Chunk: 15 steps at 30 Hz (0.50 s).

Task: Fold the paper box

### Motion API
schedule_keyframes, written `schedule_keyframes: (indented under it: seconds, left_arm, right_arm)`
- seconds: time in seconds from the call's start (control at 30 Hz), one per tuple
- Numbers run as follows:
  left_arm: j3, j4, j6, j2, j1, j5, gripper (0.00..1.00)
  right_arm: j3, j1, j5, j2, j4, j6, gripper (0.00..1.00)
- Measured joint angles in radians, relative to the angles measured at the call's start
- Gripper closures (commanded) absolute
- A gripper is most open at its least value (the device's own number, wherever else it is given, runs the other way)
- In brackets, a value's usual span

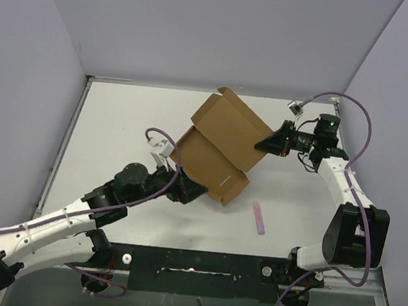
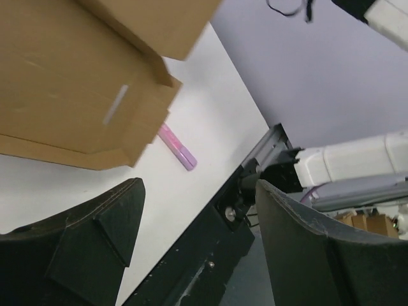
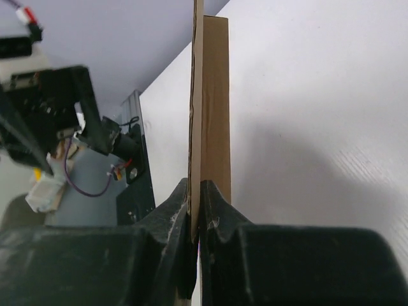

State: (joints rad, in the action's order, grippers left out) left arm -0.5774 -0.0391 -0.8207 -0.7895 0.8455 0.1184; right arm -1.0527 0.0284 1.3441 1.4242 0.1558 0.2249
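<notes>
Top external view had the paper box (image 1: 218,151) at mid-frame, creases running upper left to lower right — its right flap pinched in the closed right gripper (image 1: 268,145), while the left gripper (image 1: 188,192), jaws wide and empty, sat just off the lower-left edge — likely the arm to push next.

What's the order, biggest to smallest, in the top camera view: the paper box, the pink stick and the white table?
1. white table, by far the largest
2. paper box, covering part of its middle
3. pink stick, a thin sliver

No two look alike in size.
</notes>
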Motion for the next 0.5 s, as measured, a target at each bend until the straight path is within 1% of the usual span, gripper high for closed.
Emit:
schedule_keyframes:
  seconds: [0.07,0.13,0.2,0.27,0.37,0.43,0.5]
  left_arm:
    - [-0.058,-0.002,0.023,-0.072,0.127,-0.089,0.31]
    - [-0.101,-0.005,0.044,-0.137,0.21,-0.155,0.31]
    - [-0.13,-0.01,0.055,-0.198,0.256,-0.213,0.32]
    - [-0.132,-0.006,0.055,-0.218,0.259,-0.238,0.31]
    - [-0.132,0.045,0.055,-0.224,0.257,-0.293,0.3]
    - [-0.14,0.114,0.064,-0.207,0.241,-0.32,0.29]
    - [-0.159,0.197,0.082,-0.17,0.195,-0.324,0.24]
  right_arm:
    - [0.037,0.025,0.0,0.019,-0.084,0.098,1.0]
    - [0.047,0.045,-0.002,0.039,-0.148,0.166,1.0]
    - [0.049,0.057,-0.005,0.05,-0.202,0.218,1.0]
    - [0.05,0.057,-0.004,0.054,-0.226,0.237,1.0]
    - [0.049,0.054,0.002,0.076,-0.253,0.255,1.0]
    - [0.048,0.048,0.008,0.102,-0.25,0.251,1.0]
    - [0.037,0.034,0.014,0.136,-0.214,0.223,1.0]
